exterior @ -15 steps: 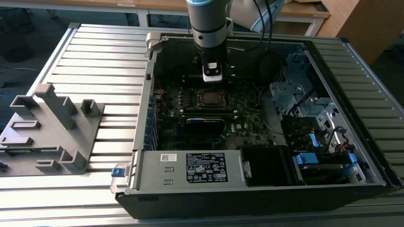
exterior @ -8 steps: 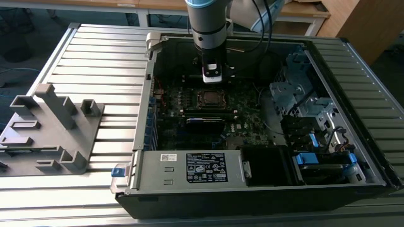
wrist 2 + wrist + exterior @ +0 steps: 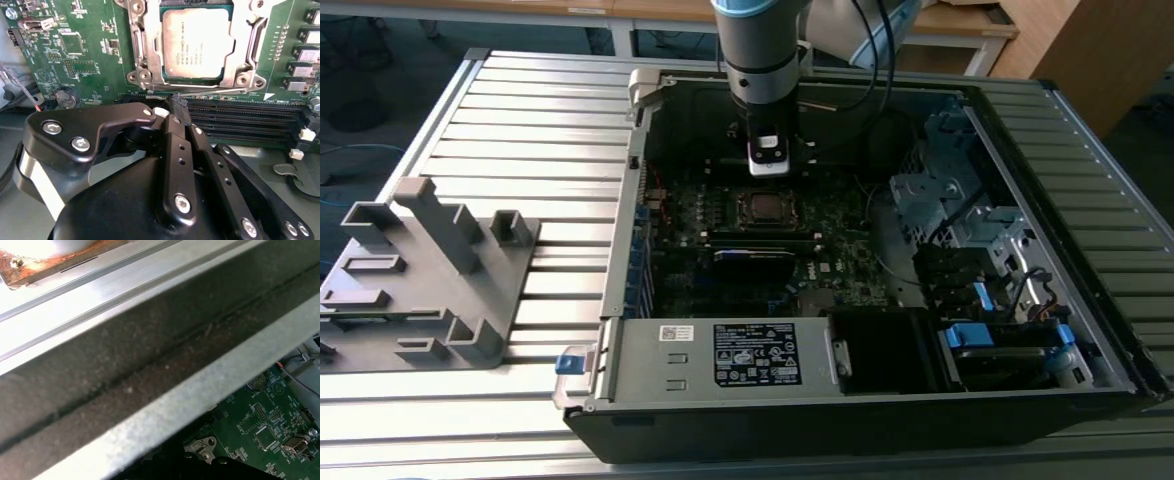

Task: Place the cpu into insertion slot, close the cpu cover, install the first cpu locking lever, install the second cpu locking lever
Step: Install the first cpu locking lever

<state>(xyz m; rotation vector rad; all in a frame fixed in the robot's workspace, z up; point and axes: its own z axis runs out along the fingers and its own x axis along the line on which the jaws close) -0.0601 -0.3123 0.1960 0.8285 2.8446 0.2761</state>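
Ribbed metal surface carries the open computer case. We see the cpu seated in the insertion slot, cpu cover down. Our end effector, pressed together, sits at a wire locking lever; we judge lever latching underway, calling for a firm hooking push.

Slatted metal table, open computer case, grey fixture beside it

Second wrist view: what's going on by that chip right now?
The arm's black gripper hangs shut inside the open black computer case. The flat silver-grey square cpu already sits seated on the dark green motherboard, the thin silver metal cpu cover lying down around it. A thin wire lever runs past the gripper's tip; whether it is gripped is unclear.
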